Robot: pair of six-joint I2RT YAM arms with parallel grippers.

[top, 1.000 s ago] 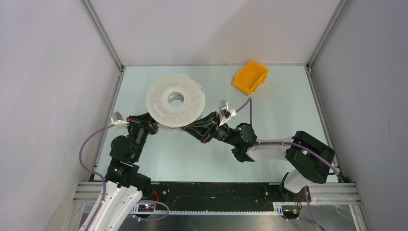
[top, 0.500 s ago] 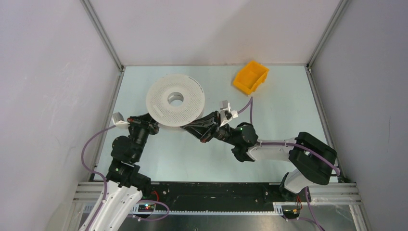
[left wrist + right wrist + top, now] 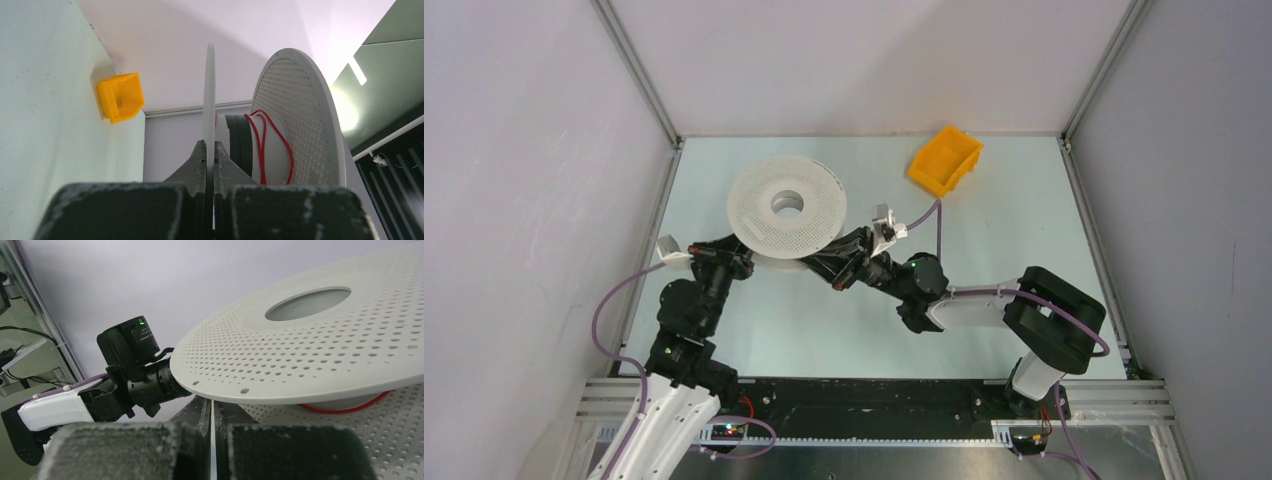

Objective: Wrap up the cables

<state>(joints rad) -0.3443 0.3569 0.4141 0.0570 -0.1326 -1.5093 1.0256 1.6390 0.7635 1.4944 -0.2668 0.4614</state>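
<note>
Cables (image 3: 261, 145), hair-thin and red, lie in loose turns round the hub of a white plastic spool (image 3: 759, 215), between its two round, hole-dotted flanges. My left gripper (image 3: 209, 152) is clamped on the thin rim of one flange, the cables just beside it. My right gripper (image 3: 211, 407) has its fingers pressed together under the upper flange's edge, near a red loop; whether they pinch any I cannot tell. An orange plastic bin (image 3: 944, 160) sits well apart on the pale table (image 3: 984, 250).

Thin red cables (image 3: 263, 150), loose around spool (image 3: 300, 125)
</note>
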